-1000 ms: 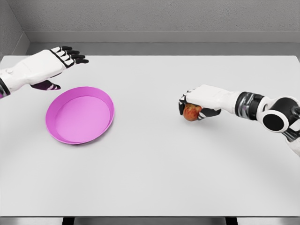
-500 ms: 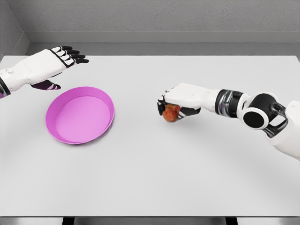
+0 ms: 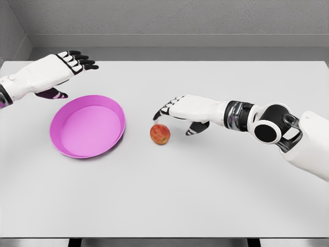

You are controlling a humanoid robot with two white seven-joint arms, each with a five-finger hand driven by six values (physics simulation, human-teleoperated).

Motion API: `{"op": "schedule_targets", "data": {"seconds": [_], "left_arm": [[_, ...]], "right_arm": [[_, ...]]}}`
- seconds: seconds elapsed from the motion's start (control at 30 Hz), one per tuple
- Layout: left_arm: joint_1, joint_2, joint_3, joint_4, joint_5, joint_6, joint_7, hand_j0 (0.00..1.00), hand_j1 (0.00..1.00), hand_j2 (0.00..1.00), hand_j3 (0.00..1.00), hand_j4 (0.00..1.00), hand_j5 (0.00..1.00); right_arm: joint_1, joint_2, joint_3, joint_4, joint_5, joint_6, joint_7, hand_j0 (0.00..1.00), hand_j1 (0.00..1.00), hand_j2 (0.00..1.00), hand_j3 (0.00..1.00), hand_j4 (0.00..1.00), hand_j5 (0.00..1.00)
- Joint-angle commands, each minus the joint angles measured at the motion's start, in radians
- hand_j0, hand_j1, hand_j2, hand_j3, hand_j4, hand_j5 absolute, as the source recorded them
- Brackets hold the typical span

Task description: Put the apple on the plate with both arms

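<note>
One white table (image 3: 205, 195) carries it all, and across it from the right stretches the right hand (image 3: 180, 109), palm down, fingers spread and holding nothing, poised just above and right of the apple. The left hand (image 3: 64, 64) hovers at the far left beyond the plate, fingers extended and empty. One pink plate (image 3: 69, 149) lies left, and one apple (image 3: 160, 134) rests on the table just right of it, not touching.

I see a white table (image 3: 205, 195). A pink plate (image 3: 69, 149) lies left on it, an apple (image 3: 160, 134) just right of the plate.
</note>
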Motion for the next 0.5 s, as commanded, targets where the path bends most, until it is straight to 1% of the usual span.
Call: {"op": "schedule_targets", "data": {"seconds": [0.0, 0.03, 0.13, 0.2, 0.23, 0.27, 0.3, 0.33, 0.37, 0.4, 0.47], "left_arm": [[0.000, -0.009, 0.000, -0.015, -0.004, 0.000, 0.000, 1.00, 1.00, 1.00, 1.00, 1.00, 1.00], [-0.002, -0.017, 0.002, -0.015, -0.019, 0.000, 0.000, 1.00, 1.00, 1.00, 1.00, 1.00, 1.00], [0.003, -0.028, 0.000, -0.035, -0.021, 0.000, 0.000, 1.00, 1.00, 1.00, 1.00, 1.00, 1.00], [0.003, -0.046, -0.005, -0.046, -0.053, 0.000, 0.000, 1.00, 1.00, 1.00, 1.00, 1.00, 1.00], [0.003, -0.051, -0.011, -0.066, -0.070, 0.000, 0.000, 1.00, 1.00, 1.00, 1.00, 1.00, 1.00], [0.003, -0.051, -0.015, -0.085, -0.072, 0.000, 0.000, 1.00, 1.00, 1.00, 1.00, 1.00, 1.00], [0.005, -0.057, -0.015, -0.096, -0.072, 0.000, 0.000, 1.00, 1.00, 1.00, 1.00, 1.00, 1.00], [0.006, -0.057, -0.017, -0.110, -0.072, 0.000, 0.000, 1.00, 1.00, 1.00, 1.00, 1.00, 1.00], [0.006, -0.058, -0.018, -0.122, -0.072, 0.000, 0.000, 1.00, 1.00, 1.00, 1.00, 1.00, 1.00], [0.006, -0.064, -0.023, -0.138, -0.072, 0.000, -0.008, 1.00, 1.00, 1.00, 1.00, 1.00, 1.00], [0.005, -0.090, -0.043, -0.155, -0.073, 0.000, -0.049, 1.00, 1.00, 1.00, 1.00, 1.00, 1.00]], "right_arm": [[0.000, -0.004, -0.005, 0.000, 0.000, -0.001, -0.001, 1.00, 1.00, 1.00, 1.00, 1.00, 1.00], [0.000, -0.004, -0.005, 0.000, 0.000, -0.001, -0.001, 1.00, 1.00, 1.00, 1.00, 1.00, 1.00], [0.000, -0.004, -0.005, 0.000, 0.000, -0.001, -0.001, 1.00, 1.00, 1.00, 1.00, 1.00, 1.00], [0.000, -0.007, -0.008, 0.000, 0.000, -0.001, -0.001, 1.00, 1.00, 1.00, 1.00, 1.00, 1.00], [-0.006, -0.014, -0.014, 0.000, 0.000, -0.001, -0.001, 1.00, 1.00, 1.00, 1.00, 1.00, 1.00], [-0.012, -0.048, -0.034, 0.000, 0.000, -0.003, -0.002, 1.00, 1.00, 1.00, 1.00, 1.00, 1.00], [0.001, -0.100, -0.124, 0.000, -0.001, -0.004, -0.002, 1.00, 1.00, 1.00, 1.00, 1.00, 1.00], [0.017, -0.167, -0.204, 0.000, -0.001, -0.006, -0.002, 1.00, 1.00, 1.00, 1.00, 1.00, 1.00], [0.040, -0.214, -0.270, 0.000, -0.001, -0.010, -0.002, 1.00, 1.00, 1.00, 1.00, 1.00, 1.00], [0.093, -0.267, -0.366, 0.000, -0.003, -0.032, -0.002, 1.00, 1.00, 1.00, 1.00, 1.00, 1.00], [0.189, -0.335, -0.528, 0.001, -0.011, -0.088, -0.001, 1.00, 1.00, 1.00, 1.00, 1.00, 1.00]]}}
